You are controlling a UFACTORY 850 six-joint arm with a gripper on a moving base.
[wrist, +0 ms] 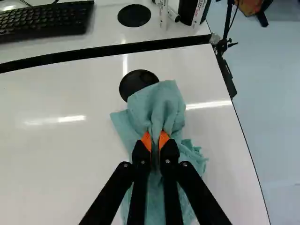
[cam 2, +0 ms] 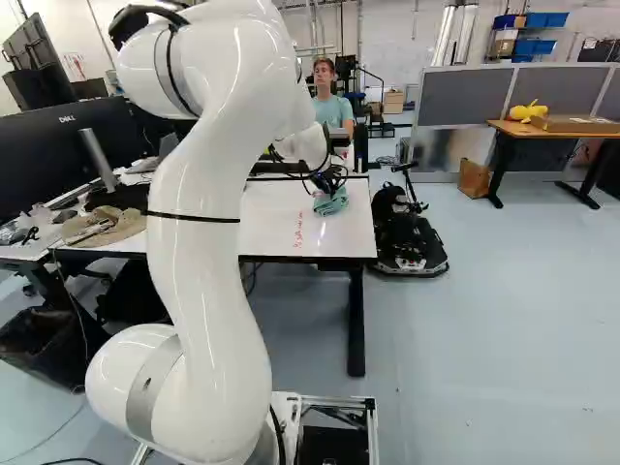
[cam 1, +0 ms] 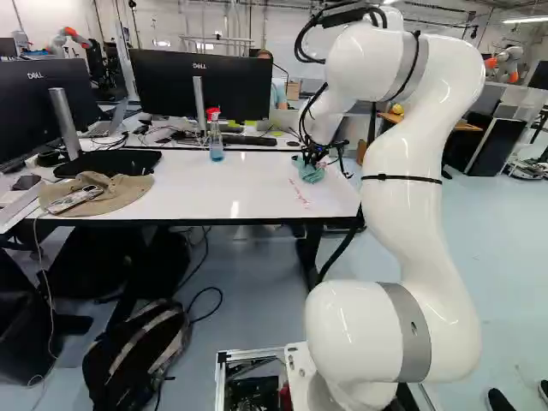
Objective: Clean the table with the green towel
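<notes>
Fingers [wrist: 155, 145] pinch a bunched fold of the green towel [wrist: 157, 105], which lies on the table [wrist: 61, 154] over part of the black round cap [wrist: 137, 83]. Towel presumably light, limp; grip a thick central fold, leaving loose cloth beneath for wiping.

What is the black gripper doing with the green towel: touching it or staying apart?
Touching. The wrist view shows the gripper pinching the towel between its two orange pads.

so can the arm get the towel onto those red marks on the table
Probably yes: the gripper has hold of the green towel, and the red marks lie close by on the same white tabletop, with nothing visible standing between.
</notes>
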